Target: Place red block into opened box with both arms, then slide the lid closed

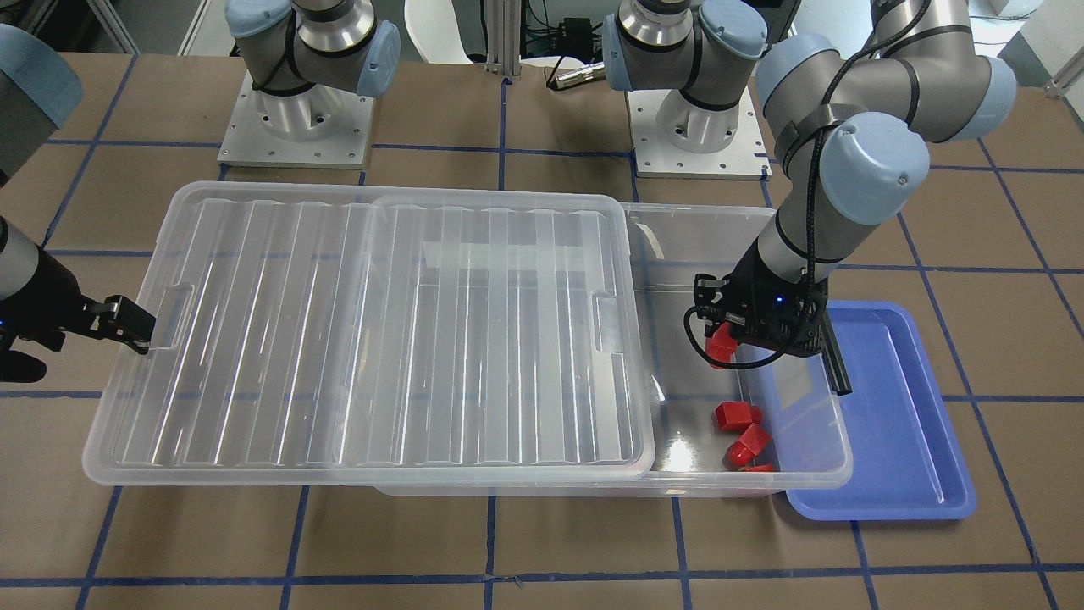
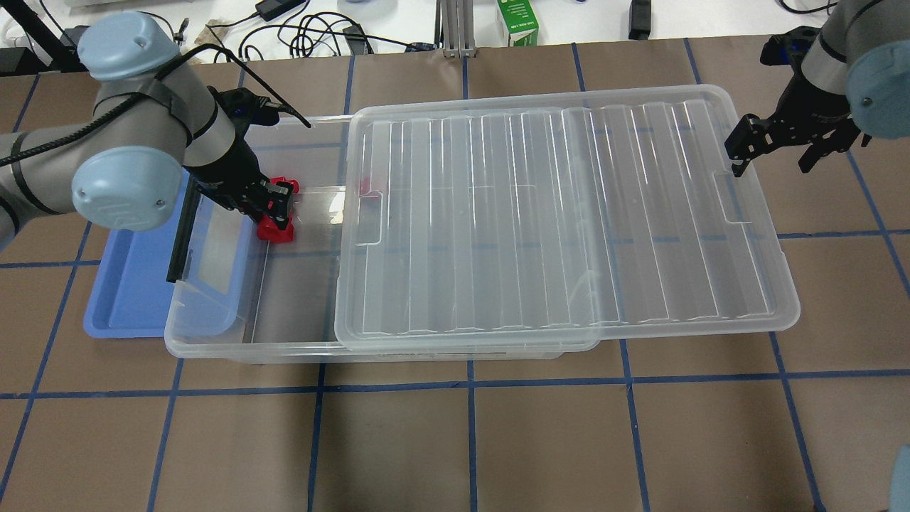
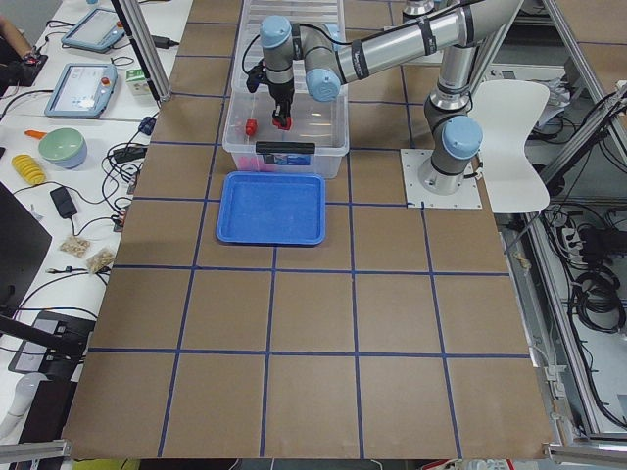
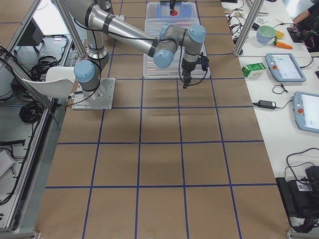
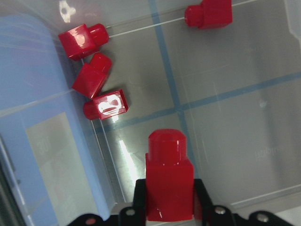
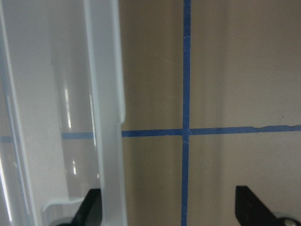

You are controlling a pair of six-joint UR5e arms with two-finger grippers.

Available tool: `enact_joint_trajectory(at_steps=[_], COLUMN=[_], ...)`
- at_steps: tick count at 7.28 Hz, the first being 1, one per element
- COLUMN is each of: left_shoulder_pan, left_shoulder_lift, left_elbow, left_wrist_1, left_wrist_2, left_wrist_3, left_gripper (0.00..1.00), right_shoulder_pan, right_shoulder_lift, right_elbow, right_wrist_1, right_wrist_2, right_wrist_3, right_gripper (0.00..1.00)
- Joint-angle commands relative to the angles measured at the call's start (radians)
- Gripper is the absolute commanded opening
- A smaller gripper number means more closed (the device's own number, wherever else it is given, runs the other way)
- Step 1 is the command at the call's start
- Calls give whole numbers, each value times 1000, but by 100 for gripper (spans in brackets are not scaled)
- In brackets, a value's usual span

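Observation:
My left gripper (image 1: 725, 335) (image 2: 274, 206) hangs over the uncovered end of the clear box (image 2: 249, 351) and is shut on a red block (image 5: 169, 181) (image 1: 721, 346), held upright. Several more red blocks (image 5: 91, 77) (image 1: 738, 416) lie on the box floor below it. The ribbed clear lid (image 2: 569, 213) rests on the box, slid toward my right side so that it overhangs that end. My right gripper (image 2: 773, 160) (image 6: 171, 209) stands open at the lid's far short end, by its notch (image 2: 736, 206), straddling the lid's edge (image 6: 106, 117).
A blue tray (image 2: 128, 284) lies beside the open end of the box. Brown table (image 2: 469, 441) with a blue tape grid stretches in front. Cables and a green carton (image 2: 517, 21) sit beyond the front edge. Both arm bases (image 1: 296, 127) stand behind the box.

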Motion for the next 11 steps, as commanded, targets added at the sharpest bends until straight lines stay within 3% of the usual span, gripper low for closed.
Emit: enact_joint_trajectory(at_steps=[1, 5, 6, 10, 11], left_shoulder_pan=[1, 5, 5, 8, 8], left_shoulder_lift=[-12, -15, -15, -8, 8], left_elbow=[-51, -85, -85, -62, -13], left_wrist_1=[31, 67, 69, 75, 60], left_wrist_2=[0, 0, 0, 3, 15], left_wrist_3=[-14, -46, -48, -49, -51], left_gripper=[12, 21, 67, 81, 84], right_shoulder_pan=[1, 5, 8, 18, 18], right_shoulder_lift=[-7, -15, -15, -52, -84], right_elbow=[-1, -19, -42, -131, -134], right_wrist_1=[3, 12, 29, 170, 195], right_wrist_2=[5, 3, 2, 11, 11], right_wrist_3=[9, 11, 12, 14, 14], right_gripper=[100, 100, 100, 100, 100])
